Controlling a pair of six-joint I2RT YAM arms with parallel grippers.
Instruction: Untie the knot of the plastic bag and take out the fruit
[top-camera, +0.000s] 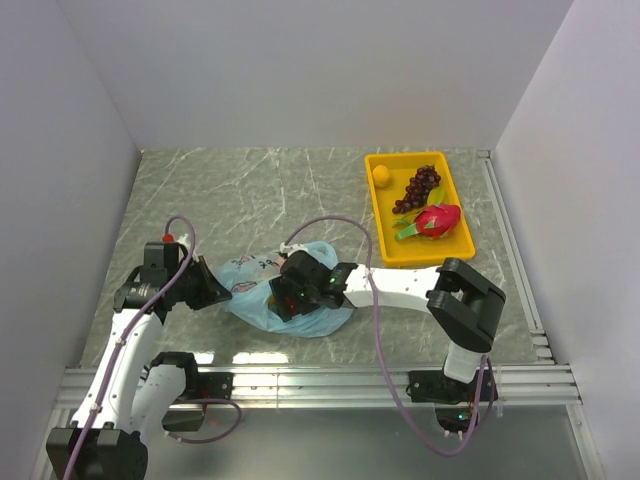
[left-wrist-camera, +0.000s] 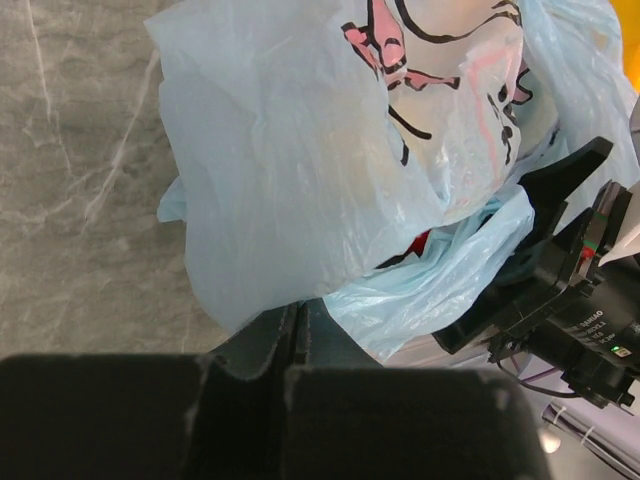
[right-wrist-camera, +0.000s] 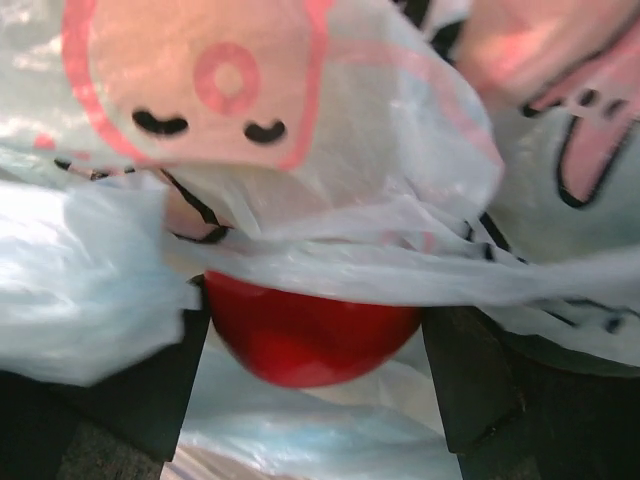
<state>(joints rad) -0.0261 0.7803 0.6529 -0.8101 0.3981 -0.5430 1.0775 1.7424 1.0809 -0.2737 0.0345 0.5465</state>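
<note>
Plastic bag (top-camera: 250, 295): thin, light blue, translucent, heavily crinkled. Pink cartoon faces printed on it in black outline, one with shut eyes and a ringed cheek. Lying slumped on the grey marbled table (top-camera: 230, 190), toward the near edge, between the two arms.

Fruit: shiny red apple (right-wrist-camera: 310, 345) showing under a fold of the plastic, inside the bag. Small yellow-orange fruit (top-camera: 381, 175) well apart from the bag, in the yellow tray (top-camera: 425, 258) at the far right, beside grapes (top-camera: 418, 188) and a dragon fruit (top-camera: 437, 220).

Right claw (right-wrist-camera: 315, 310): spread wide inside the bag, one finger on each side of the red apple. Contact with it not discernible.

Left claw (left-wrist-camera: 295, 325): pressed together at the bag's left edge. Plastic reaching down to the fingertips; cannot tell whether any is pinched.
</note>
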